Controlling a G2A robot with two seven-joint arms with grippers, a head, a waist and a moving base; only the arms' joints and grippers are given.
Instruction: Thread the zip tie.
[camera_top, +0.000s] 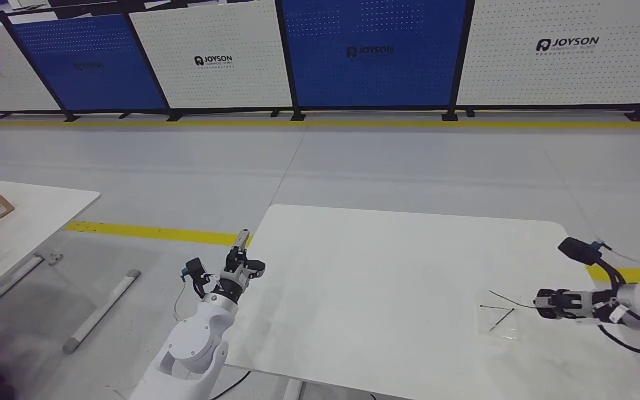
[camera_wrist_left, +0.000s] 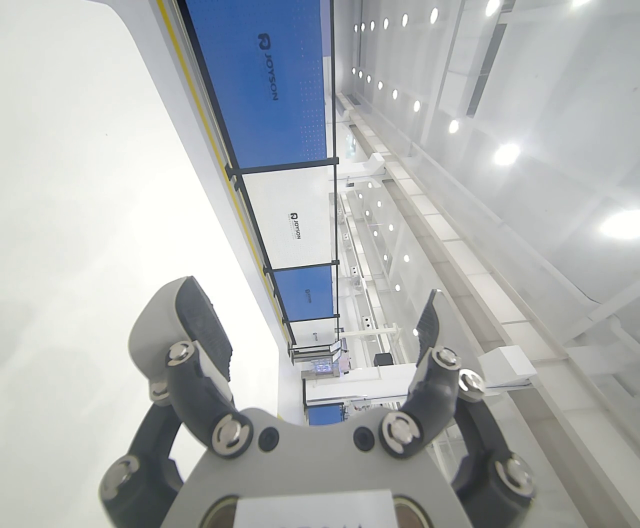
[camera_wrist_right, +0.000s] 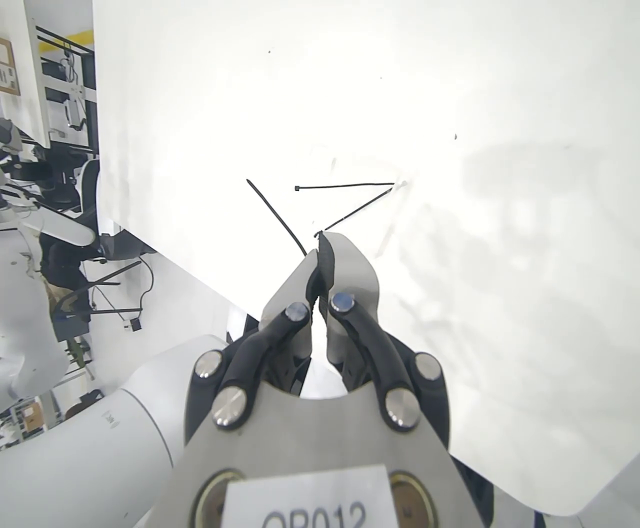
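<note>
My right gripper (camera_wrist_right: 318, 248) is shut on a thin black zip tie (camera_wrist_right: 276, 216), whose free end curves out past the fingertips above the white table (camera_wrist_right: 450, 75). In the top view this gripper (camera_top: 541, 301) hovers near the table's right edge, the held zip tie (camera_top: 508, 298) pointing toward the table's middle. Two more black zip ties lie flat just beyond it in a V, one straight (camera_wrist_right: 345, 186) and one slanted (camera_wrist_right: 357, 211). My left gripper (camera_wrist_left: 312, 300) is open with nothing between its fingers; it sits at the table's left edge (camera_top: 240, 246), pointing away from me.
The loose zip ties (camera_top: 497, 319) lie by the table's front right corner, with a faint clear patch around them. A second white table (camera_top: 40, 210) stands off to the left across the floor. Blue and white partition panels (camera_top: 370, 50) line the far side.
</note>
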